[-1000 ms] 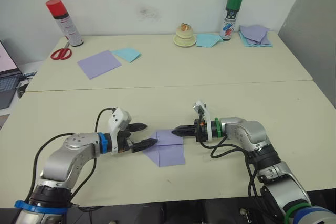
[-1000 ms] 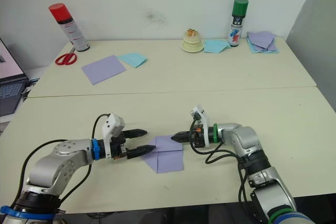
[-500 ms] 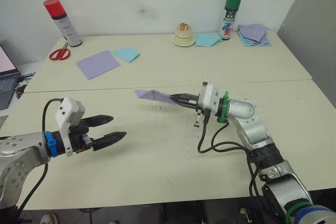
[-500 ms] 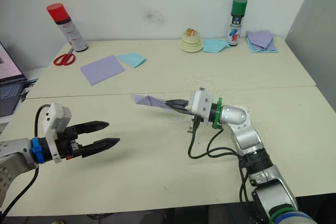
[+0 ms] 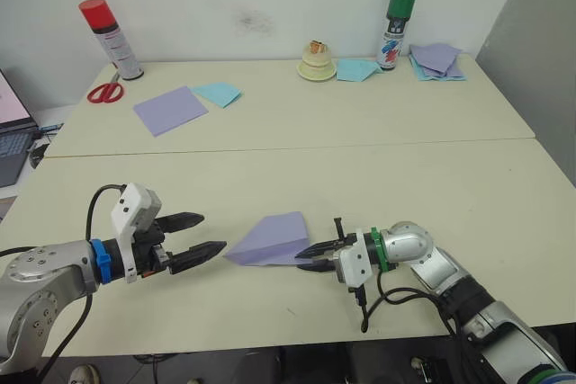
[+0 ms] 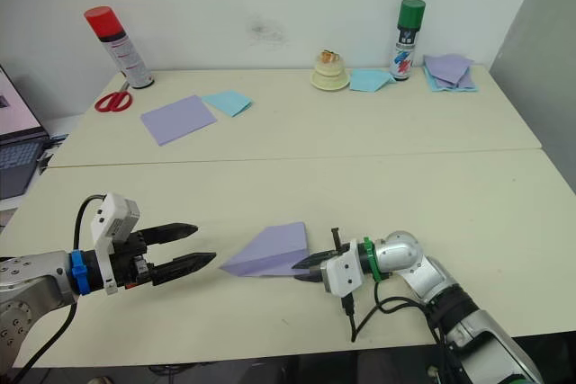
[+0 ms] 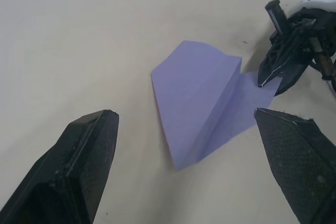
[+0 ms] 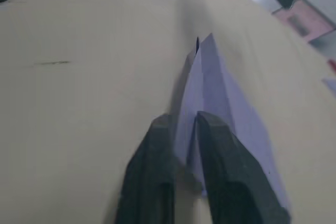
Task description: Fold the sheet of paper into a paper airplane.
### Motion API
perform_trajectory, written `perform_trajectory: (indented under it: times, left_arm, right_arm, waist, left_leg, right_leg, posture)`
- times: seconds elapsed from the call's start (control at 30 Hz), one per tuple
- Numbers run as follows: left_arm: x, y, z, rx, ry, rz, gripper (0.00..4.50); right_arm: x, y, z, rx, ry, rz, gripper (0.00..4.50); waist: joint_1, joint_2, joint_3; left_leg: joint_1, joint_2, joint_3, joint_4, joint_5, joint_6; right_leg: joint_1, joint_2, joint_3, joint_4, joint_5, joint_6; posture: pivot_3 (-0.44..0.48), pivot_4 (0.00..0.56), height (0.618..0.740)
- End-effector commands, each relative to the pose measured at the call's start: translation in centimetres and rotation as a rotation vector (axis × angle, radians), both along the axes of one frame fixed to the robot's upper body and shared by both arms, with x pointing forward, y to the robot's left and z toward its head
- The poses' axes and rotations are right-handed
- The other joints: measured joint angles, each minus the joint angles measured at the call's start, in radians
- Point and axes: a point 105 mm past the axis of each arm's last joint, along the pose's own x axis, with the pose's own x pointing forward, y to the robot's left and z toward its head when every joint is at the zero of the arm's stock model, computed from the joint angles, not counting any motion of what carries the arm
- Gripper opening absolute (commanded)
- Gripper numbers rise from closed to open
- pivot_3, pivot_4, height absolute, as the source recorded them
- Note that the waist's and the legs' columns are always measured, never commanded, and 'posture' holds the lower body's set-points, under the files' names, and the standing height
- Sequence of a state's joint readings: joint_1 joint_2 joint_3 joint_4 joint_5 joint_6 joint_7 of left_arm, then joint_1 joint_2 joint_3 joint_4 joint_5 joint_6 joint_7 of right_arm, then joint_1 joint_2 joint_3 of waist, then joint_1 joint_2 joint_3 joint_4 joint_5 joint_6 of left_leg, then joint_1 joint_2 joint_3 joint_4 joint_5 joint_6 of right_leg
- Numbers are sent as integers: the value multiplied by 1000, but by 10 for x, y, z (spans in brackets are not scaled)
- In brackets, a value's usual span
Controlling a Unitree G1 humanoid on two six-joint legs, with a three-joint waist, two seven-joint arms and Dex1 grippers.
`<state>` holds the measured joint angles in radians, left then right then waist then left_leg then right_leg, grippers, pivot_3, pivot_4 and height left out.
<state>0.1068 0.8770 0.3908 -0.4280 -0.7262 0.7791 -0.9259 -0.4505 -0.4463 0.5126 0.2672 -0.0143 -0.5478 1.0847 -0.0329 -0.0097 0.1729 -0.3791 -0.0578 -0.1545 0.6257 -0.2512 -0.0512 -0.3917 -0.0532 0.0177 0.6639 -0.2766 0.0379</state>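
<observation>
The sheet of paper is folded into a lavender paper airplane (image 5: 270,240), a flat dart lying on the table (image 5: 504,213) with its nose pointing toward my left arm. My right gripper (image 5: 306,256) is shut on its tail end, and the right wrist view shows both fingers (image 8: 152,171) pinching the paper airplane (image 8: 212,77). My left gripper (image 5: 214,232) is open just short of the nose, touching nothing. In the left wrist view the paper airplane (image 7: 205,103) lies between and beyond its spread fingers (image 7: 79,166), with the right gripper (image 7: 273,72) at the tail.
On the far table half are a red-capped spray can (image 5: 110,38), scissors (image 5: 105,91), a smooth lavender sheet (image 5: 170,109) and a light blue sheet (image 5: 217,93). A cream object (image 5: 317,60), green-capped can (image 5: 395,27) and paper pile (image 5: 436,59) stand far right.
My right gripper has brought the folded paper down from mid-air to the table near the front edge. My left gripper has moved left and up, away from the paper.
</observation>
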Motion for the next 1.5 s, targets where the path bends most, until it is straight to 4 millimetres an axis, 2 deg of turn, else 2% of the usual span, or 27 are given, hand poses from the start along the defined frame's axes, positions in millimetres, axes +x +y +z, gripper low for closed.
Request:
perform_trajectory:
  times: [0.03, 0.07, 0.17, 0.23, 0.3, 0.37, 0.43, 0.53, 0.7, 0.87, 1.1, 1.17, 1.23, 1.33, 1.5]
  left_arm:
    - [-1, -6, 2, 3, -23, -21, 4500]
    - [0, -8, 2, 1, -27, -23, 4500]
    - [4, -11, 6, -9, -61, -1, 4500]
    - [12, -12, 6, -12, -99, 55, 4500]
    - [22, -16, 6, -40, -131, 113, 4145]
    - [26, -24, 8, -89, -138, 128, 3648]
    - [26, -41, 2, -97, -121, 104, 2955]
    - [23, -56, -11, -62, -95, 81, 1965]
    - [11, -71, -26, -54, -32, 35, 339]
    - [1, -73, -42, -30, 19, 21, 339]
    - [-8, -68, -62, -7, 68, 27, 339]
    - [-9, -69, -58, -30, 57, 16, 339]
    - [-8, -72, -42, -108, 28, 3, 339]
    - [6, -66, -25, -161, -32, 40, 339]
    - [16, -59, -17, -200, -44, 75, 339]
  right_arm:
    - [-1, -1, 19, 12, 81, -3, 2038]
    - [-5, -6, 26, 9, 153, 8, 2377]
    - [-10, -14, 53, 49, 299, 36, 2377]
    - [1, -14, 69, 97, 382, -17, 2377]
    - [20, -9, 82, 172, 450, -96, 2411]
    - [34, -3, 87, 208, 472, -150, 1846]
    - [48, 7, 78, 189, 447, -214, 1125]
    - [55, 18, 66, 165, 455, -259, 7]
    - [47, 19, 42, 86, 485, -251, 0]
    - [28, 15, 25, 15, 527, -206, 0]
    - [24, 13, 14, -11, 535, -219, 0]
    - [22, 11, 15, -16, 535, -213, 0]
    - [20, 8, 15, -25, 534, -203, 0]
    - [19, 7, 16, -24, 537, -198, 0]
    - [19, 9, 19, -20, 539, -192, 0]
  waist:
    - [1, 0, 0]
    - [1, 0, 0]
    - [3, 0, 0]
    - [4, 0, 0]
    - [2, 0, 0]
    - [1, 0, 0]
    - [2, -1, 0]
    - [3, -1, 0]
    - [3, -1, 0]
    - [3, -1, 0]
    - [2, -1, 0]
    - [3, -1, 0]
    - [3, -1, 0]
    - [4, -1, 0]
    - [3, -1, 0]
  left_leg:
    - [0, 0, 0, 0, 0, 0]
    - [0, 0, 0, 0, 0, 0]
    - [-1, -1, -2, 1, 0, 0]
    - [-1, -1, -3, 1, 0, 0]
    - [-1, -1, -3, 1, 0, 0]
    - [0, 0, -4, 2, 0, 0]
    - [0, 0, -5, 2, 0, 0]
    - [-1, -2, -4, 2, 0, -1]
    - [-3, -2, -3, 2, 2, -5]
    - [-2, -2, -3, 2, 0, -1]
    - [0, -1, -2, 2, 0, -1]
    - [0, -1, -2, 2, 0, -1]
    - [0, -2, -2, 2, 0, -1]
    - [-1, -1, -3, 2, 0, -1]
    - [0, -2, -3, 2, 0, -1]
  right_leg:
    - [0, 0, 0, 0, 0, 0]
    - [0, 0, 0, 0, 0, 0]
    - [1, -1, -1, -1, 0, 0]
    - [2, -1, -1, -2, 0, 0]
    - [2, -1, -1, -1, 0, 0]
    - [2, -1, -1, -1, 0, 0]
    - [2, 0, -1, -1, 0, 0]
    - [2, -1, -1, 0, 1, 0]
    - [-1, -1, -1, -1, 1, 0]
    - [0, -1, -1, 0, 1, 0]
    - [2, 0, -1, 0, 0, 0]
    - [2, 0, -1, 0, 0, 0]
    - [2, 0, -1, -1, 0, 0]
    - [2, -1, -2, -1, 0, 0]
    - [2, 0, -2, -1, 0, 0]
  posture:
    - [0, 150, 740]
    - [0, 150, 740]
    - [0, 150, 740]
    - [0, 150, 740]
    - [0, 150, 740]
    - [0, 150, 740]
    - [0, 150, 740]
    - [0, 150, 740]
    - [0, 150, 740]
    - [0, 150, 740]
    - [0, 150, 740]
    - [0, 150, 740]
    - [0, 150, 740]
    - [0, 150, 740]
    - [0, 150, 740]
